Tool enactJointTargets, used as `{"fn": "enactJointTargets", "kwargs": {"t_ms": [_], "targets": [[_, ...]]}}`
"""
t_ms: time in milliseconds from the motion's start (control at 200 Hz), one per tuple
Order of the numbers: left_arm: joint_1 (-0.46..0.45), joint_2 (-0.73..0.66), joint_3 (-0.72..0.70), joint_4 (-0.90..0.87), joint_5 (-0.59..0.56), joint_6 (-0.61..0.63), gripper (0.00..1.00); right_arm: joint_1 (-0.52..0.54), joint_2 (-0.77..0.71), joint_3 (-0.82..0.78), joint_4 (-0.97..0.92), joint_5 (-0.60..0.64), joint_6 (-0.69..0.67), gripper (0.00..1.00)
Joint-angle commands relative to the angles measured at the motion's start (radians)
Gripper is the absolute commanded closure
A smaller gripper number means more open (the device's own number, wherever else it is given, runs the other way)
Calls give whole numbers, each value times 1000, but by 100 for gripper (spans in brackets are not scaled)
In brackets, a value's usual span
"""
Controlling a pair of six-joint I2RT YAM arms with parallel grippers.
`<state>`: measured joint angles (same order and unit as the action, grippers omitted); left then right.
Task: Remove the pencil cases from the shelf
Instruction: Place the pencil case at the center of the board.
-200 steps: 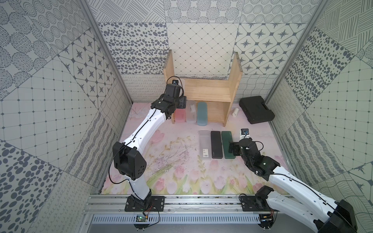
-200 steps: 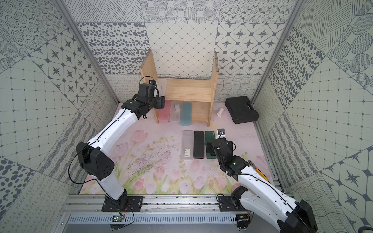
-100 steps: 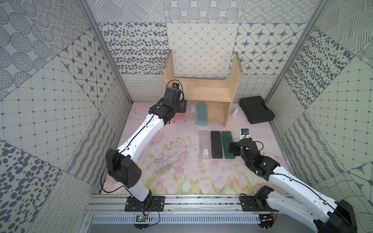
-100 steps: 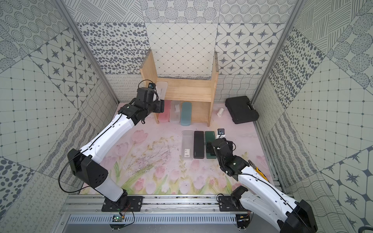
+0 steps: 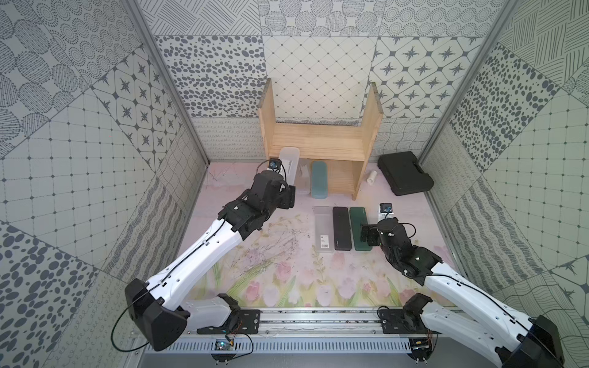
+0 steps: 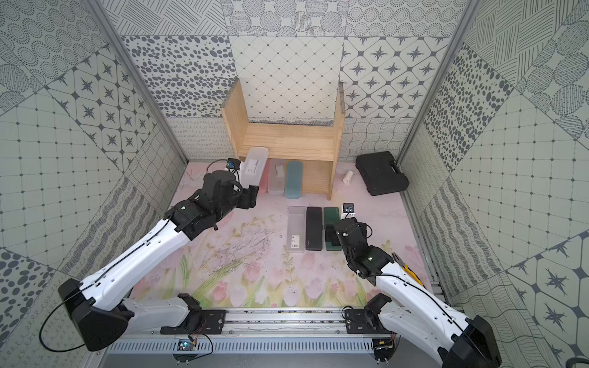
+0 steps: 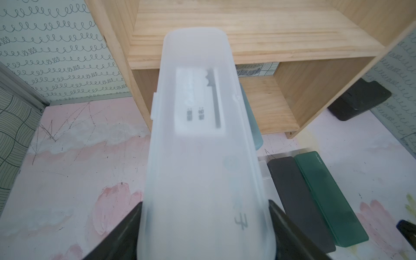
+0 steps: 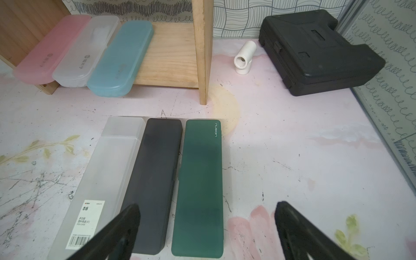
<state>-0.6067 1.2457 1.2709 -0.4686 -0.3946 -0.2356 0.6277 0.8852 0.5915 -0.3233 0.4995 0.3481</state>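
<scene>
My left gripper (image 7: 205,210) is shut on one end of a frosted clear pencil case (image 7: 202,135), held in the air in front of the wooden shelf's (image 5: 318,140) left side; in both top views the case (image 5: 289,161) (image 6: 254,164) points at the shelf. On the lower board lie a pink (image 8: 49,58), a frosted clear (image 8: 87,51) and a light blue case (image 8: 121,58). Side by side on the mat are a frosted clear (image 5: 323,229), a black (image 5: 341,227) and a dark green case (image 5: 359,227). My right gripper (image 8: 206,209) is open over the green case's near end.
A large black moulded case (image 5: 404,173) lies right of the shelf by the right wall. Between them is a small white cylinder (image 5: 371,176). Patterned walls close in the left, back and right sides. A yellow-handled tool (image 6: 406,269) lies beside my right arm.
My left gripper has drawn back from the shelf toward the front, bringing the frosted clear case with it. The right arm has not moved.
</scene>
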Motion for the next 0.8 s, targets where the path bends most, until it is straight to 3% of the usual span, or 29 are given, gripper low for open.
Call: {"fn": "enactJointTargets", "kwargs": {"t_ms": [0, 415, 795], "targets": [[-96, -100, -121, 88, -131, -88, 43, -2, 3, -6, 49, -3, 0, 2], [-361, -213, -457, 248, -374, -218, 43, -2, 11, -7, 54, 7, -1, 2], [-379, -33, -613, 464, -385, -292, 43, -2, 16, -9, 55, 10, 0, 2]]}}
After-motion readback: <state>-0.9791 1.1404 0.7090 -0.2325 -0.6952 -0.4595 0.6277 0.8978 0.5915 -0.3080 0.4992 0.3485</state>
